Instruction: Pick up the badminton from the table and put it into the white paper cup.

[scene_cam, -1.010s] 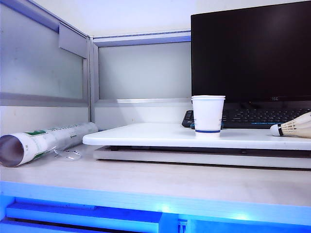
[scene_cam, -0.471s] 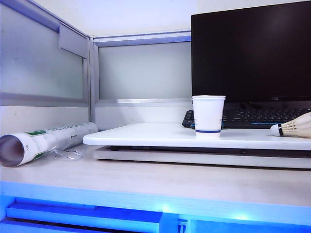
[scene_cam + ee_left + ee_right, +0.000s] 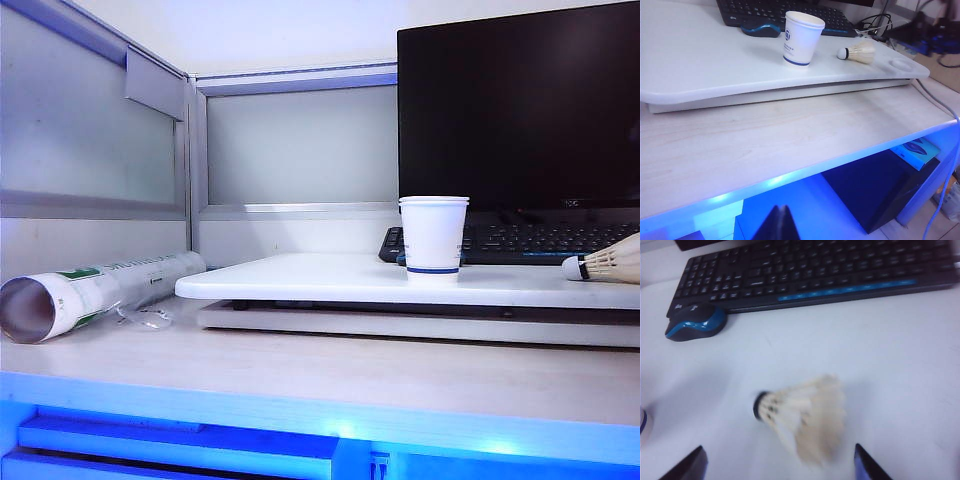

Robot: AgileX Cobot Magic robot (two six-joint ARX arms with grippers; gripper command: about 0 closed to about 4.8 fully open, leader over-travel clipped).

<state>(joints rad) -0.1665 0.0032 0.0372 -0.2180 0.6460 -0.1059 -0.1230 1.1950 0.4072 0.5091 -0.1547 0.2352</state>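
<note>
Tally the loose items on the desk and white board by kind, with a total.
Badminton: 1
White paper cup: 1
Keyboard: 1
Mouse: 1
Rolled paper tube: 1
Total: 5

Bright, even light; blue underglow; right wrist view blurred.

- White paper cup stands upright on the white table.
- Feathered badminton lies on its side, right of the cup.
</note>
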